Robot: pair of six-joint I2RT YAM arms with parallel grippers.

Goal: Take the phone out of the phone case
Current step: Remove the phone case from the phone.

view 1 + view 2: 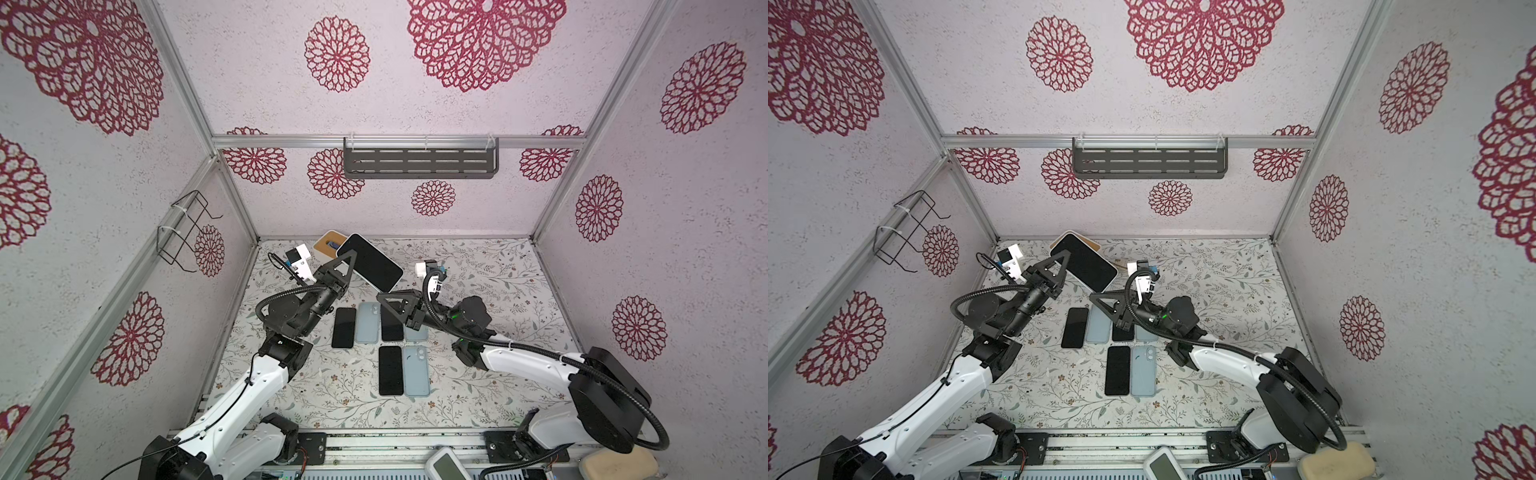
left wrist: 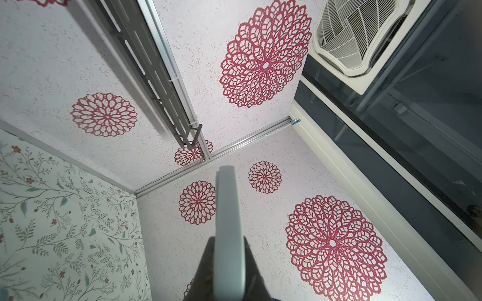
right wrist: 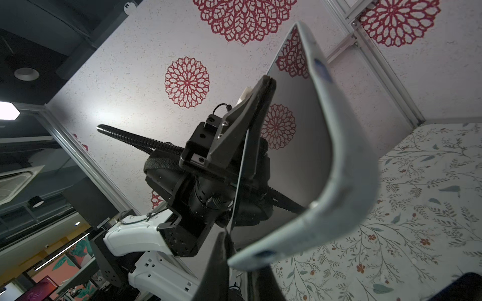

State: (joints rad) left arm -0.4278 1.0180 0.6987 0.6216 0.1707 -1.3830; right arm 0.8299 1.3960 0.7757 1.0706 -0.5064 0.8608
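I see left pincer point(image 1: 352, 255) clamped on raised phone point(image 1: 372, 264) mid-frame; right pincer point(image 1: 381, 296) pinching soft case point(image 3: 347, 182) corner; glass slick, I'd peel rim gently

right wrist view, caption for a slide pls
left gripper holds the cased phone aloft while right gripper pinches its corner

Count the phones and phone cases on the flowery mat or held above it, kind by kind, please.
Bare black phones, lying flat: 3
Empty light blue phone cases, lying flat beside them: 3
Phone inside its case, held aloft: 1
Total: 7
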